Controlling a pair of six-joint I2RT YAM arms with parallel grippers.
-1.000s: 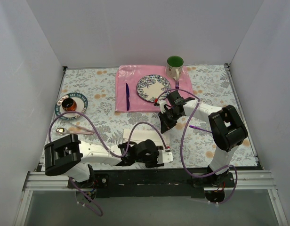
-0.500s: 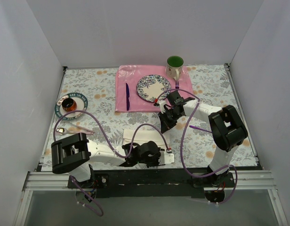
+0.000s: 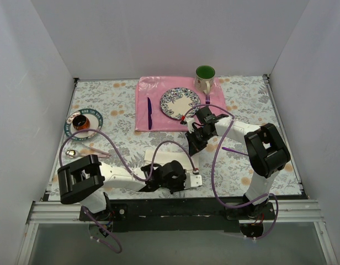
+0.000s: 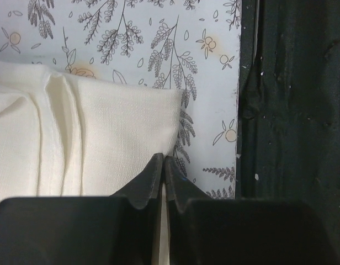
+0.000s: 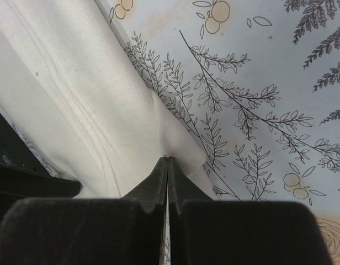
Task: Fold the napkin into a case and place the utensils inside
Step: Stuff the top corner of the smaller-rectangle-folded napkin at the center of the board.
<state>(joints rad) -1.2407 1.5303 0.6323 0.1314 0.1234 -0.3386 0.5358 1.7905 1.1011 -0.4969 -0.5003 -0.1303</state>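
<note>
The cream-white napkin point(image 3: 159, 156) lies bunched in long folds at the near middle of the table, partly under my left arm. My left gripper point(image 3: 187, 179) is shut on the napkin's near edge by a corner point(image 4: 163, 160); the cloth point(image 4: 76, 138) spreads to its left. My right gripper point(image 3: 193, 145) is shut on a far corner of the napkin point(image 5: 168, 160); the cloth point(image 5: 76, 99) runs off to the left. A shiny spoon point(image 3: 76, 153) lies at the left of the table, far from both grippers.
A pink placemat point(image 3: 145, 94) at the back holds a patterned plate point(image 3: 179, 102), a dark purple knife point(image 3: 149, 113) and a fork point(image 3: 207, 99). A green mug point(image 3: 205, 77) stands on its back right corner. A saucer with a cup point(image 3: 83, 122) is at left. The black rail point(image 4: 291, 110) runs close to my left gripper.
My left arm has come down a little and its jaws have closed on the napkin edge, and the cloth lies about where it was. The right arm has not moved.
</note>
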